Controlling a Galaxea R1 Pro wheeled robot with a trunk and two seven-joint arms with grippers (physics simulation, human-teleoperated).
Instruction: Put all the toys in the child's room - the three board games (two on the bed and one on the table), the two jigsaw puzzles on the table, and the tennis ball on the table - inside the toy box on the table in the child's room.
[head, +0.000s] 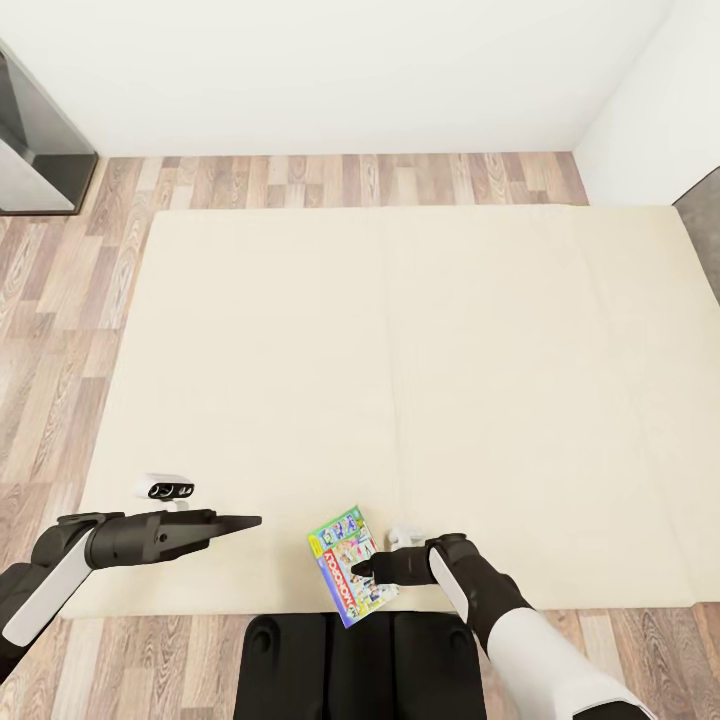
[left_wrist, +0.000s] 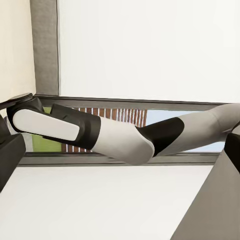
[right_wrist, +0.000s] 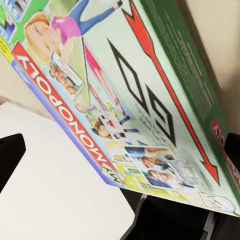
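Step in hand: picking up the Monopoly board game (head: 350, 565) from the near edge of the bed (head: 420, 340). The box lies tilted at the mattress edge, partly over it. Right pincer (head: 366, 570) sits at the box; the right wrist view shows the lid very close, but fingers are barely seen, so I cannot tell whether it grips. Left pincer (head: 245, 521) hovers beside, open, empty. Next: confirm firm grip, lift, carry to the toy box.

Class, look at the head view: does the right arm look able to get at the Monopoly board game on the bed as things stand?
Probably yes. The right gripper is already at the Monopoly box, which lies near the bed's front edge, with nothing between them. Whether it grips the box, the pictures do not show.
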